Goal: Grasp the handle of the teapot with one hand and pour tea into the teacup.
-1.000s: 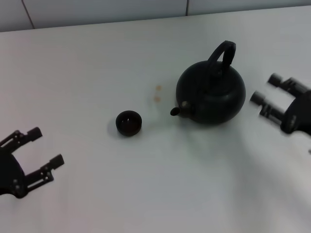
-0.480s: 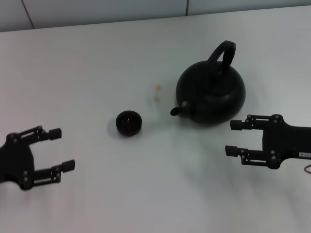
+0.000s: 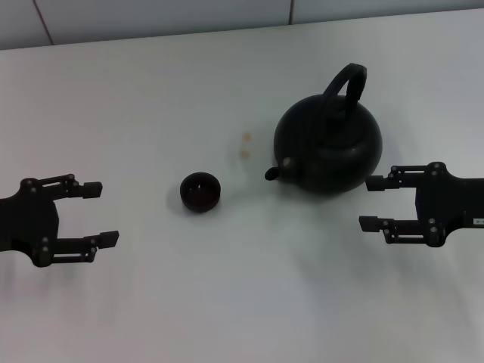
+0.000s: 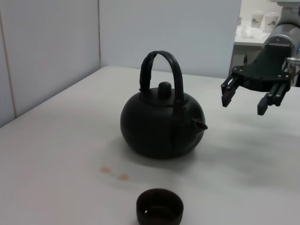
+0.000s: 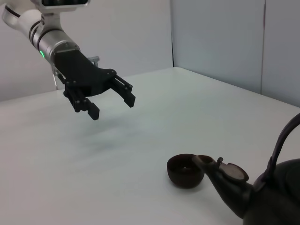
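The round black teapot (image 3: pixel 327 147) stands right of centre, its spout toward the teacup (image 3: pixel 200 191), its arched handle (image 3: pixel 344 87) upright on top. Small brown drops of tea (image 3: pixel 245 145) lie on the table between them. My right gripper (image 3: pixel 370 203) is open and empty, just right of the teapot's front side, fingers pointing left. My left gripper (image 3: pixel 100 213) is open and empty, well left of the teacup. The left wrist view shows the teapot (image 4: pixel 161 124), handle (image 4: pixel 161 70), teacup (image 4: pixel 159 207) and right gripper (image 4: pixel 243 104). The right wrist view shows the teacup (image 5: pixel 186 170), teapot (image 5: pixel 262 201) and left gripper (image 5: pixel 112 107).
The white table (image 3: pixel 227 302) runs to a back edge against a pale wall (image 3: pixel 151 15). Partition walls (image 4: pixel 47 51) stand behind the table in the left wrist view.
My right gripper swung from the far right to the teapot's front right, fingers now pointing left. My left gripper shifted from the bottom left corner and turned level toward the teacup.
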### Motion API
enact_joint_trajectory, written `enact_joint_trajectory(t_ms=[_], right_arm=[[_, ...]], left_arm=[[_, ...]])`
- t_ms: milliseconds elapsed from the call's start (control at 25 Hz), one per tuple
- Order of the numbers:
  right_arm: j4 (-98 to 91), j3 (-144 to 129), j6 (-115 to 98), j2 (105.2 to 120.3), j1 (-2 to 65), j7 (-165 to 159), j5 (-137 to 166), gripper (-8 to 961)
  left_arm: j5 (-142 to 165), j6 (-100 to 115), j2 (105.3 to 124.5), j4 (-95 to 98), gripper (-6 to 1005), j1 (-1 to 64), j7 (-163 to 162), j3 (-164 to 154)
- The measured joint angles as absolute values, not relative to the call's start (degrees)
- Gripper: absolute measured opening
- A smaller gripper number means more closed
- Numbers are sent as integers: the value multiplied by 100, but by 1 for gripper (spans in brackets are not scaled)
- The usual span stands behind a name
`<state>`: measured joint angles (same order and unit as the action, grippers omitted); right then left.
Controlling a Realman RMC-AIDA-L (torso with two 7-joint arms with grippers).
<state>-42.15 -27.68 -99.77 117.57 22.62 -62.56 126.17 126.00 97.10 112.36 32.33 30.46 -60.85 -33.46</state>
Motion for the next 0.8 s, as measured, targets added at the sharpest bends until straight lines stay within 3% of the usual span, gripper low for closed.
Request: enact_joint_trajectory(t_ms=[800], right_arm=[[-4279,-2768,-9985,11768,2320,-6227,12621,653]], left_arm=[[12613,9722,11296,3252,812,3073,-6102,-3365]])
